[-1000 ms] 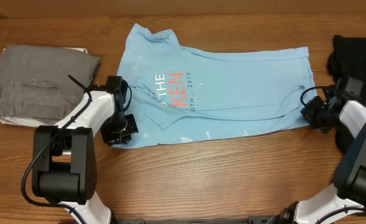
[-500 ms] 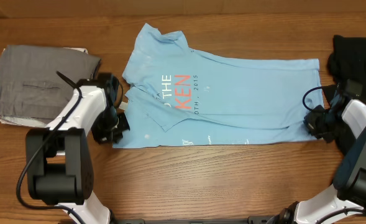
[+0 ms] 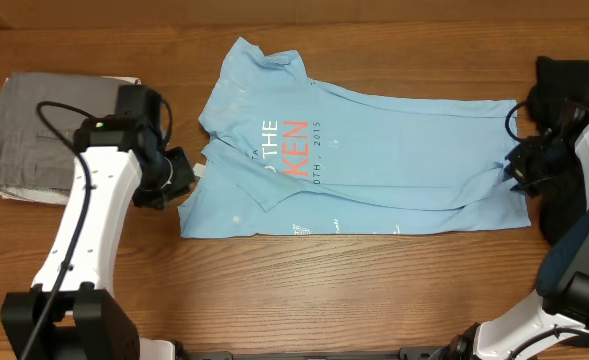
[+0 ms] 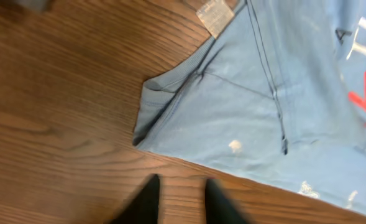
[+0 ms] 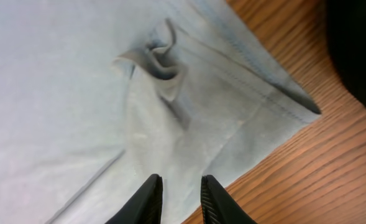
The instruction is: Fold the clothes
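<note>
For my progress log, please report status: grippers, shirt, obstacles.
Left gripper open, empty, over table. Right gripper open, empty, over T-shirt edge. T-shirt flat, partly folded. Gray cloth, black cloth lie aside.

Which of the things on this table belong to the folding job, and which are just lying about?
Job: light blue T-shirt, laid out in the middle; left pincer and right pincer, both open, holding nothing.
Lying about: folded grey garment at the left; black garment at the right edge.
</note>
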Available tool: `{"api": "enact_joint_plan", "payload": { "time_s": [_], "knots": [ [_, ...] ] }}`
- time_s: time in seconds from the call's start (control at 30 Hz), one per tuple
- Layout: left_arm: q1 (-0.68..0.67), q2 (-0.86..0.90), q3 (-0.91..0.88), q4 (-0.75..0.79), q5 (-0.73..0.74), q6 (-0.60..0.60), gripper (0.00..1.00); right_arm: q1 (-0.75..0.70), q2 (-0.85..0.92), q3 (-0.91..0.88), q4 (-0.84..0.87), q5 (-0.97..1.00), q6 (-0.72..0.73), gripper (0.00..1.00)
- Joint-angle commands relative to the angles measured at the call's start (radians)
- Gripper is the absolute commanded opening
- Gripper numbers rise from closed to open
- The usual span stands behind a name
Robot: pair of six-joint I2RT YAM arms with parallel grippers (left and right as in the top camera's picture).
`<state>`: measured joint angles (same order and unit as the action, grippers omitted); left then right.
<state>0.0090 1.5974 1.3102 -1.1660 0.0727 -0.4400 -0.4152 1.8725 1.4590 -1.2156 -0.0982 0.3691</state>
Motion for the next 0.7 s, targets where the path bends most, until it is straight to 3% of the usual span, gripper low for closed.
{"api": "enact_joint_plan", "payload": {
  "time_s": [0.0,0.07,0.1,0.17,0.67],
  "knots": [
    [0.006,-0.015,0.009,-0.005,-0.005,-0.001,0.35,0.0,-0.008,-0.001,0.014,0.028,0.003,0.19],
    [0.006,-0.015,0.003,-0.005,-0.005,-0.001,0.43,-0.001,-0.008,-0.021,0.04,0.06,0.013,0.09],
    [0.006,-0.015,0.0,-0.004,-0.005,-0.001,0.63,-0.001,-0.008,-0.037,0.061,0.068,0.023,0.04],
    [0.004,-0.015,-0.001,-0.004,-0.005,-0.001,1.0,-0.001,-0.008,-0.067,0.1,0.078,0.029,0.04],
    [0.004,-0.015,-0.001,-0.004,-0.005,-0.001,1.0,-0.001,-0.008,-0.278,0.397,0.082,0.051,0.04]
  ]
}}
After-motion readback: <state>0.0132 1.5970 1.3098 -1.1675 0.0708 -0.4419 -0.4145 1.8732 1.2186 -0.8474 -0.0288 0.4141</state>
